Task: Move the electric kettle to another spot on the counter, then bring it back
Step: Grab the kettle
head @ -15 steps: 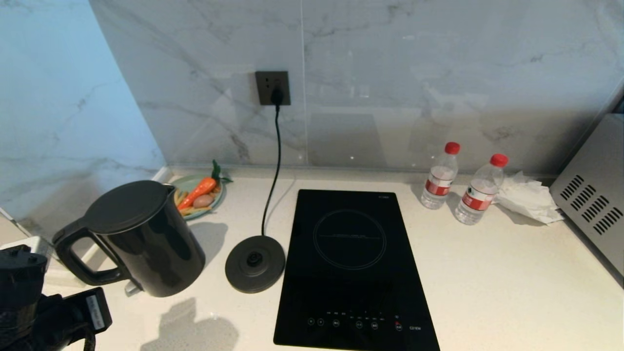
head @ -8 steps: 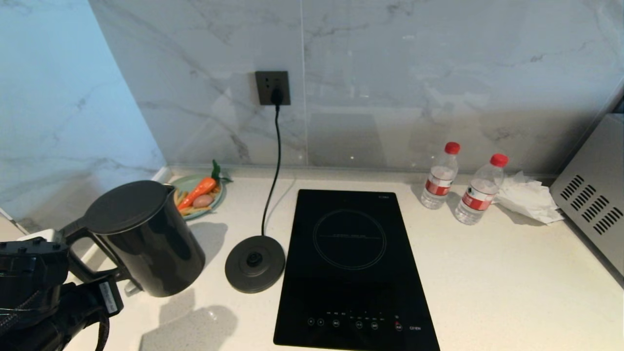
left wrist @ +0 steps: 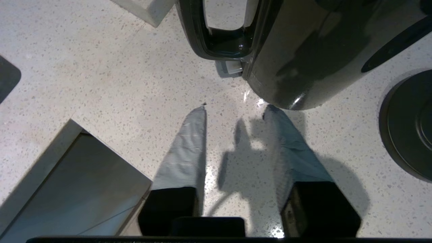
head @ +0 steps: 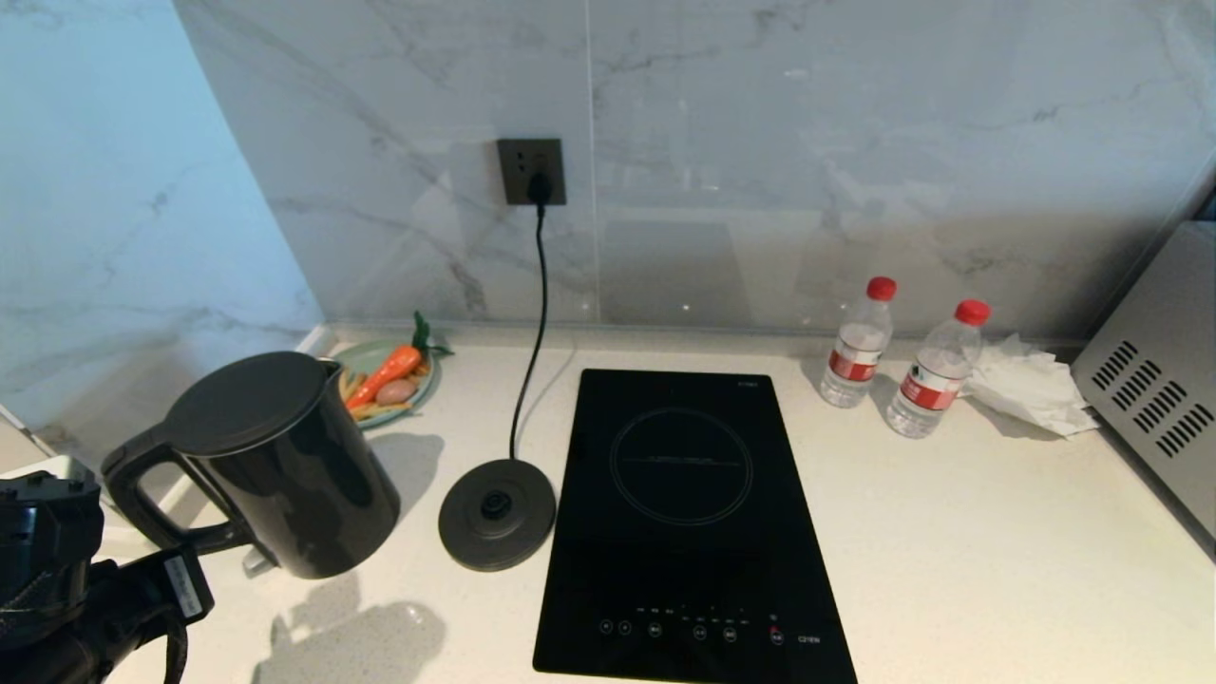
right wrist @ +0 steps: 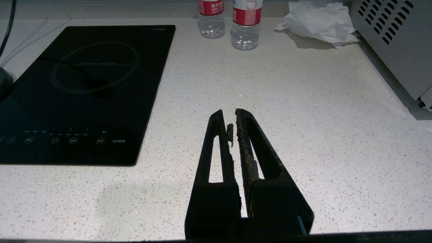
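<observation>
The kettle (head: 275,465) stands upright on the worktop (head: 950,570) at its left end, lid flat on top, handle toward the near left, off its base (head: 497,513). The base lies just to its right, apart from it, its cord (head: 532,332) running up to a wall socket (head: 531,171). Right of the base is one black hob (head: 689,522).

Behind the kettle a green plate (head: 423,385) holds one carrot (head: 385,372), a brownish round piece and some pale sticks; what those are is hard to tell. Two bottles (head: 858,344) with red caps stand near the back right, both seemingly clear inside; whether they hold water cannot be told. Beside them lies one crumpled tissue (head: 1026,385), and a grey vented appliance (head: 1154,375) fills the right edge.

The left gripper (left wrist: 234,108) hovers well above the worktop, at about the height of the kettle's handle, with its jaws released and parted, nothing between them; one fingertip (left wrist: 270,109) only looks close to the kettle's base edge in the wrist view. In the head view the left arm shows only at the lower left corner. The right gripper (right wrist: 233,116) hangs over bare worktop right of the hob, jaws clenched together and empty.
</observation>
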Tool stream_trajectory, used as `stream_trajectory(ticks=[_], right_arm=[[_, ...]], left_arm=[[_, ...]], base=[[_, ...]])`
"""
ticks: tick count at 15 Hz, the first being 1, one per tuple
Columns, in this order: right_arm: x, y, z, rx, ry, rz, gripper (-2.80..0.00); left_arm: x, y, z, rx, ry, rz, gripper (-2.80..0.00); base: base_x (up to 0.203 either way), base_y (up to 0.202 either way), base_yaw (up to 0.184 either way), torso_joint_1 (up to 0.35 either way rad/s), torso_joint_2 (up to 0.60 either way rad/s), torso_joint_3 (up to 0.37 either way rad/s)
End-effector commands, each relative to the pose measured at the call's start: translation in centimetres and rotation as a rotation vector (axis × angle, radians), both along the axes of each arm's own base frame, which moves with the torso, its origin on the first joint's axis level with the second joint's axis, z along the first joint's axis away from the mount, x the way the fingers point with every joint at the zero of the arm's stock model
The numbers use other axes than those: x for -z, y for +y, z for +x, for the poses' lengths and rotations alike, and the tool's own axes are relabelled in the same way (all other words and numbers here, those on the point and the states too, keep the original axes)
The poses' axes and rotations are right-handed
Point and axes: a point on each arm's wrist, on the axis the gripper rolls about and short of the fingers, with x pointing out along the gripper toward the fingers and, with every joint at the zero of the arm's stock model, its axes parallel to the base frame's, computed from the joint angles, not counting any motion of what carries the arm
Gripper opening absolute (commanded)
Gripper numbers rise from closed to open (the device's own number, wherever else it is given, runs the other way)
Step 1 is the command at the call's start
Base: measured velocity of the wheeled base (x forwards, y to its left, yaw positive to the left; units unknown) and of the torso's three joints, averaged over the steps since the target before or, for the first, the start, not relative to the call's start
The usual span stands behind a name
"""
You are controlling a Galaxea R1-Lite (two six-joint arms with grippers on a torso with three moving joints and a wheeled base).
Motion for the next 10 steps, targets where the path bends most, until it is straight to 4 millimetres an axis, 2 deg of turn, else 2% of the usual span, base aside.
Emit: stream_trajectory(ticks=[1, 4, 8, 10], right_arm=[[0.0, 0.0, 0.0, 0.0, 0.001, -0.001, -2.8], [0.0, 0.0, 0.0, 0.0, 0.002, -0.001, -2.8], [0.0, 0.0, 0.0, 0.002, 0.002, -0.001, -2.8], [0.0, 0.0, 0.0, 0.0, 0.0, -0.001, -2.8]], left_arm=[[0.0, 0.0, 0.0, -0.007, -0.006, -0.003, 0.0], [0.1, 0.0, 0.4, -0.012, -0.015, -0.003, 0.0], [0.9, 0.7, 2.8, -0.061, -0.053, 0.012, 0.0], [1.8, 1.0, 3.2, -0.066, -0.058, 0.032, 0.0]], base=[[0.0, 0.0, 0.0, 0.0, 0.0, 0.0], [0.0, 0.0, 0.0, 0.0, 0.0, 0.0], [0.0, 0.0, 0.0, 0.0, 0.0, 0.0], [0.0, 0.0, 0.0, 0.0, 0.0, 0.0]])
